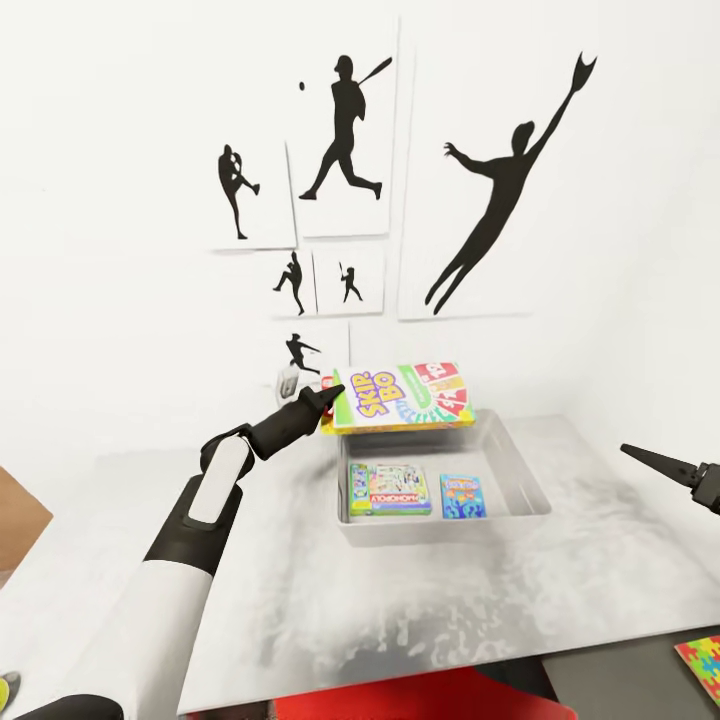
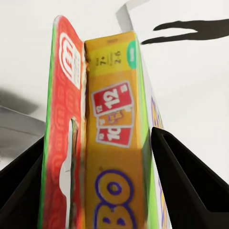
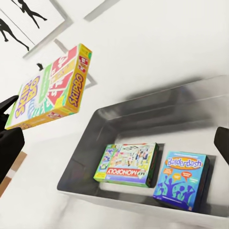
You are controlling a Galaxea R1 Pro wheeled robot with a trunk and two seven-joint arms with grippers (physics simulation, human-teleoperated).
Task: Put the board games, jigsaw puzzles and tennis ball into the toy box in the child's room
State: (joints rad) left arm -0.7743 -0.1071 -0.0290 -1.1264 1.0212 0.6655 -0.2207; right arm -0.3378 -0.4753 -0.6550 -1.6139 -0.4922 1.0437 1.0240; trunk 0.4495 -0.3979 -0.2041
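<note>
My left gripper (image 1: 330, 400) (image 2: 102, 167) is shut on the short edge of the yellow-green-red Skip-Bo board game (image 1: 405, 397) (image 2: 114, 119) (image 3: 50, 90). It holds the box roughly level in the air above the far rim of the toy box (image 1: 440, 525) (image 3: 81, 157). Inside the grey bin lie the Monopoly board game (image 1: 390, 488) (image 3: 129, 164) and the smaller blue board game (image 1: 462, 496) (image 3: 183, 180), side by side. My right gripper (image 1: 660, 462) (image 3: 114, 143) hovers open to the right of the bin, holding nothing. One jigsaw puzzle (image 1: 703, 660) shows its corner at the bottom right.
The pale table (image 1: 560, 600) runs under both arms, with a darker lower section (image 1: 620, 685) at the front right. Silhouette baseball pictures (image 1: 345, 130) hang on the white wall behind. A small yellow-green round thing (image 1: 6, 690) peeks in at the bottom left edge.
</note>
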